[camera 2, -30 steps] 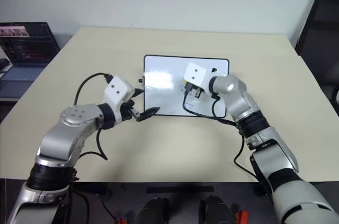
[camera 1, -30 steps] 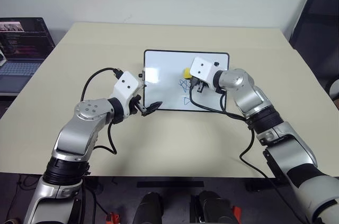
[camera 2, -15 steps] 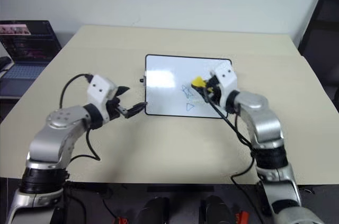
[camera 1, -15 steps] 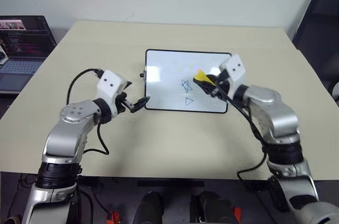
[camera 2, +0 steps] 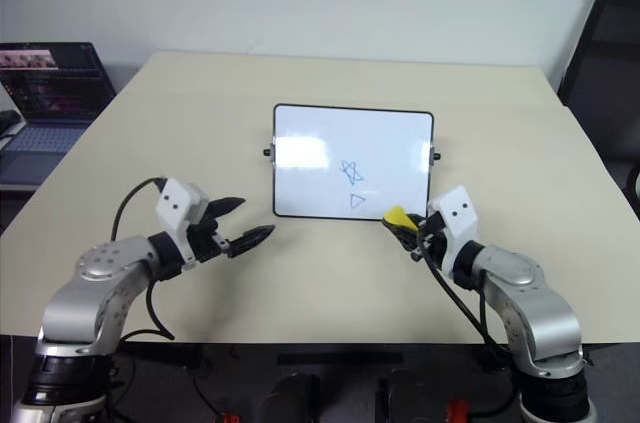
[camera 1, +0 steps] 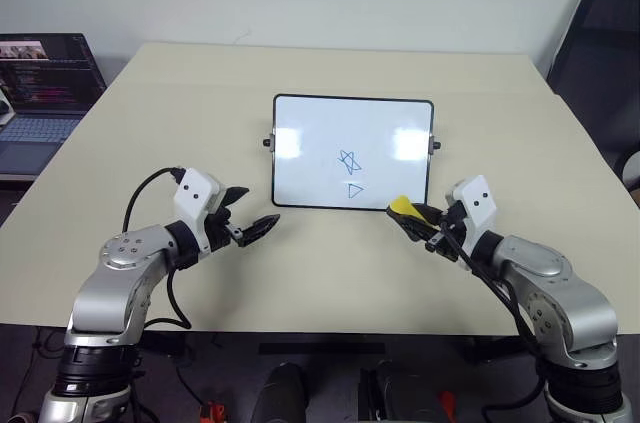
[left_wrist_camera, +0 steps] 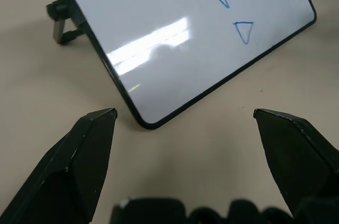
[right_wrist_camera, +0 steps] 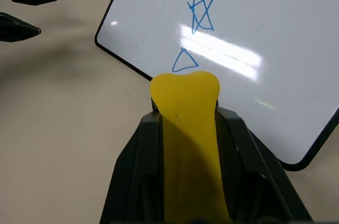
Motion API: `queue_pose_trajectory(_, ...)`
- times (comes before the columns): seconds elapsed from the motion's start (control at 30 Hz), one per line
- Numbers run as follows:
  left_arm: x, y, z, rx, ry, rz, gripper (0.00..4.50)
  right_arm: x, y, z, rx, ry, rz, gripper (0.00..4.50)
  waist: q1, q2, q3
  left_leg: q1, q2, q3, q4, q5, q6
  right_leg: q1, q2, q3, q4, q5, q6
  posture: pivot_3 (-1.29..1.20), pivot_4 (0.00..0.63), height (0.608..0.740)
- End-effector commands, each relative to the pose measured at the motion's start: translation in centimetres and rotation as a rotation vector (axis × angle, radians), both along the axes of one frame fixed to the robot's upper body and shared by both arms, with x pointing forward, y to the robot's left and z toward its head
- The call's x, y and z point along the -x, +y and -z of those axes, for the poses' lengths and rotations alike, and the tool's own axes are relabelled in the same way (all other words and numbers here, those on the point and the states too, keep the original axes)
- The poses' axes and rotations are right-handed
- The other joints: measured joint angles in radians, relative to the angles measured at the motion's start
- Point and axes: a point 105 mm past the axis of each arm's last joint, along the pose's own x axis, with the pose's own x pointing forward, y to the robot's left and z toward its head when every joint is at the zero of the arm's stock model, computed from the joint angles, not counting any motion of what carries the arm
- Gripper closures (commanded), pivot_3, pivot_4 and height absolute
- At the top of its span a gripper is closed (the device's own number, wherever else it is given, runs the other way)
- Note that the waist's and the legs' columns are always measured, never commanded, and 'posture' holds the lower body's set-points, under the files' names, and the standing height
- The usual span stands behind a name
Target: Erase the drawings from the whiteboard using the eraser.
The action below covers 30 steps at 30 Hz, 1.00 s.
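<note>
The whiteboard [camera 1: 310,123] lies in the middle of the table. Two blue drawings remain on it, a star [camera 1: 348,161] above a small triangle [camera 1: 354,190]; both also show as the star [right_wrist_camera: 201,11] and triangle [right_wrist_camera: 184,61] in the right wrist view. My right gripper [camera 1: 418,223] is shut on the yellow eraser [camera 1: 404,208], just off the board's near right corner, over the table. The eraser [right_wrist_camera: 186,128] sticks out between its fingers. My left gripper [camera 1: 256,222] is open and holds nothing, near the board's near left corner [left_wrist_camera: 148,124].
An open laptop [camera 1: 40,83] stands on a side table at the far left. A dark chair [camera 1: 600,53] is at the far right. The tan table [camera 1: 320,273] has bare surface around the board.
My right gripper has pulled the eraser back off the board toward the near edge, uncovering the star with no mark above it. My left gripper drew back and left a little.
</note>
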Motion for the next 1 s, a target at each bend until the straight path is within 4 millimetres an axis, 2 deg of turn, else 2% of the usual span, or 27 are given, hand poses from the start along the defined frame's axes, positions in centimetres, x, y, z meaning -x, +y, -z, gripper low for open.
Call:
queue_pose_trajectory(0.03,-0.2,-0.8,-1.5,-0.015,-0.062,0.053,0.00,-0.3,1.0,-1.4,0.021,-0.074,-0.040,3.53,0.000,0.000,0.000,0.000,0.000,0.000,0.000,0.000,0.000,0.000,0.000,0.000,0.000,0.000,0.000,0.00,0.150,0.740)
queue_pose_trajectory(0.1,-0.3,-0.9,-1.5,-0.018,-0.063,0.065,0.00,-0.7,1.5,-2.0,0.035,-0.101,-0.051,3.53,0.000,0.000,0.000,0.000,0.000,0.000,0.000,0.000,0.000,0.000,0.001,0.000,0.000,0.000,0.000,0.00,0.150,0.740)
queue_pose_trajectory(0.23,-0.6,-1.5,-1.4,-0.031,-0.062,0.092,0.00,-3.4,4.2,-4.3,0.171,-0.250,-0.104,3.53,-0.009,0.000,0.000,0.000,0.000,0.001,0.000,0.000,0.000,-0.001,0.003,0.000,0.000,0.001,0.001,0.00,0.150,0.740)
queue_pose_trajectory(0.47,-0.6,-2.7,-1.6,-0.036,-0.063,0.146,0.00,-7.8,6.5,-5.5,0.339,-0.375,-0.109,3.53,-0.003,0.000,0.000,-0.002,-0.001,0.001,-0.001,0.000,0.000,-0.001,0.003,0.000,-0.001,0.003,-0.004,0.00,0.150,0.740)
queue_pose_trajectory(0.7,-0.6,-3.1,-2.1,-0.043,-0.069,0.161,0.00,-11.4,8.4,-6.7,0.415,-0.461,-0.093,3.53,-0.002,0.000,0.000,-0.002,0.000,0.001,-0.001,0.000,0.000,-0.002,0.003,0.000,0.000,0.003,-0.005,0.00,0.150,0.740)
queue_pose_trajectory(0.87,-0.6,-3.2,-2.2,-0.045,-0.072,0.157,0.00,-12.3,9.0,-5.7,0.459,-0.444,-0.119,3.53,-0.002,0.000,0.000,-0.002,-0.001,0.001,-0.001,0.000,0.000,-0.002,0.002,0.000,0.000,0.003,-0.005,0.00,0.150,0.740)
queue_pose_trajectory(1.0,-0.5,-3.1,-2.1,-0.043,-0.071,0.153,0.00,-11.6,8.9,-2.7,0.539,-0.348,-0.214,3.53,-0.002,0.000,0.000,-0.002,-0.001,0.000,-0.001,0.000,0.000,-0.002,0.002,0.000,0.000,0.003,-0.005,0.00,0.150,0.740)
